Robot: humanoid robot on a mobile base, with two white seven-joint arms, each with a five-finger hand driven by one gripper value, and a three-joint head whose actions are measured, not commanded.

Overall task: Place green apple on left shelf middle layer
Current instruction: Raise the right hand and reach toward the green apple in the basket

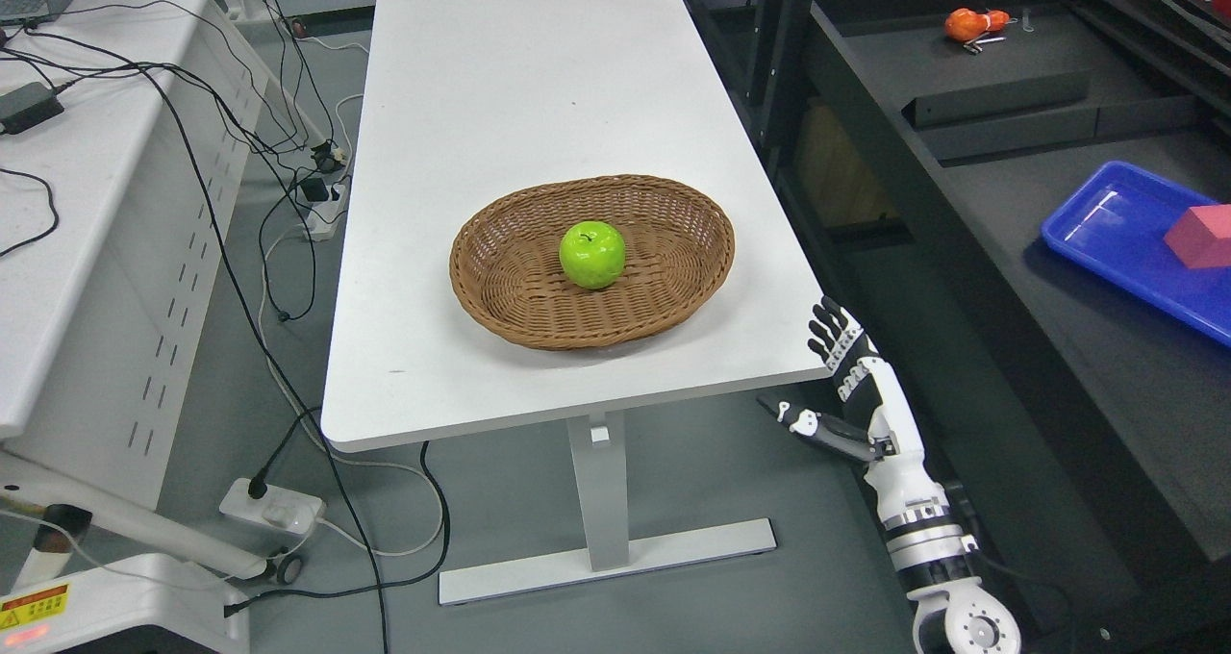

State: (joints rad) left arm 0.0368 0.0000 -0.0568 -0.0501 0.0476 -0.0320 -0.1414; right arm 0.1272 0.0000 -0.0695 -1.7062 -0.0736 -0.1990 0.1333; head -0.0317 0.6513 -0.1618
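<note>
A shiny green apple (592, 254) lies in the middle of an oval brown wicker basket (500, 279), which rests on the near end of a long white table (500, 87). My right hand (835, 365) hangs just off the table's near right corner, below and to the right of the basket. Its fingers are spread and the thumb sticks out to the left, with nothing held. The hand is well apart from the apple. My left arm does not show.
Dark shelving (962, 106) runs along the right, holding a blue tray (1106, 231) with a red block (1202, 236) and an orange object (973, 24) further back. Another white desk (87, 154) with black cables and floor power strips stands at the left.
</note>
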